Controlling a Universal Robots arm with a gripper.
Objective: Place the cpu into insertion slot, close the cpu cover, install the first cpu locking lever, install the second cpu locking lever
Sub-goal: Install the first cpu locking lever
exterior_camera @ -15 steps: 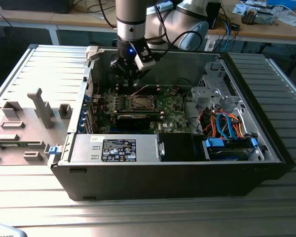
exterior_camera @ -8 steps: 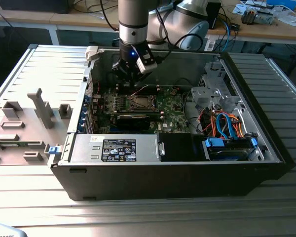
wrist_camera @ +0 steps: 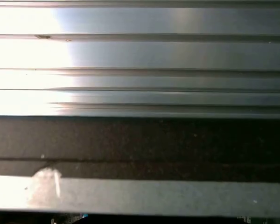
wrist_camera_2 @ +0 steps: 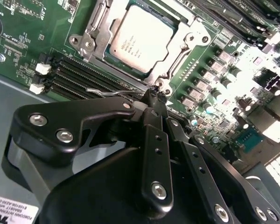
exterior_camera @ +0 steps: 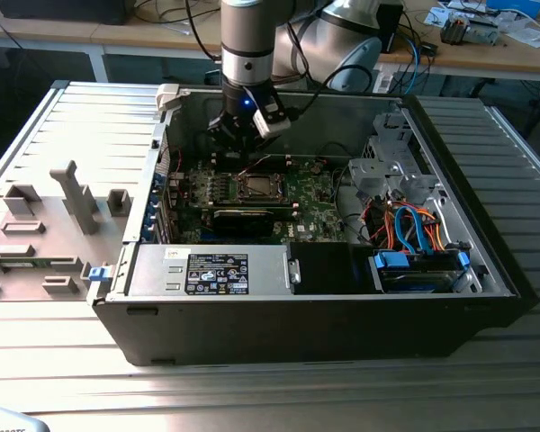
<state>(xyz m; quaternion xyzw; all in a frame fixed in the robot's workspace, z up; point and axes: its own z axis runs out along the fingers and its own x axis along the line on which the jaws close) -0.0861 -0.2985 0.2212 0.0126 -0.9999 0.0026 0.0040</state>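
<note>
The cpu (wrist_camera_2: 139,39), a silvery-tan square, lies flat in the insertion slot (exterior_camera: 256,186) on the green board. The cpu cover (wrist_camera_2: 185,44), a shiny metal frame, lies down around it with the chip showing through its window. A thin wire cpu locking lever (wrist_camera_2: 107,92) runs from the socket corner at my fingertips out over the memory slots. My gripper (wrist_camera_2: 154,95) is shut, its black tips together at the lever beside a socket corner. In the exterior view the gripper (exterior_camera: 237,144) hangs inside the open computer case, just behind the socket.
Long black memory slots (wrist_camera_2: 70,77) lie beside the socket under the lever. A power supply (exterior_camera: 211,270) fills the case front, and a drive cage with blue and orange cables (exterior_camera: 414,229) sits at the exterior view's right. Grey fixtures (exterior_camera: 72,193) stand outside the case.
</note>
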